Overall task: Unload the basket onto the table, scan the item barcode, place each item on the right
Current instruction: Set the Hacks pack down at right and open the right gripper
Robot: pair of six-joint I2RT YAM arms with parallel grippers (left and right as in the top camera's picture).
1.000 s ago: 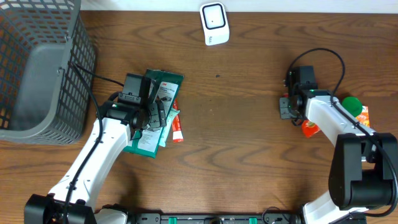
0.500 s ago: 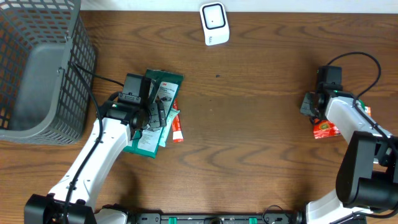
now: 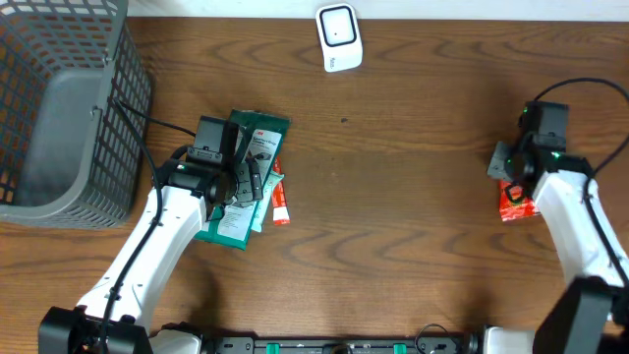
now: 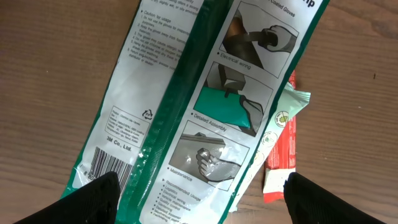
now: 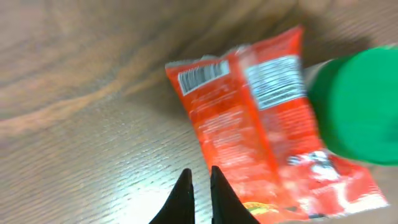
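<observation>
Here, green packet (image 3: 265,133) flat, long axis toward worktop near-left corner (barcode up); left gripper (image 4: 205,199) above, fingers wide; right gripper (image 5: 200,196) closed.

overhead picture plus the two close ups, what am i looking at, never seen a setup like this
Two robot arms work at a wooden table. The overhead picture looks down from a fixed camera. Each close-up comes from a camera on one arm's wrist. On the table are a grey basket, a white scanner-like device, green-and-white packets with a thin red packet beside them, and, on the other side, a larger red packet next to a blurred green object. The left gripper is open above the green-and-white packets. The right gripper is shut and empty, beside the larger red packet. Nothing is held.
</observation>
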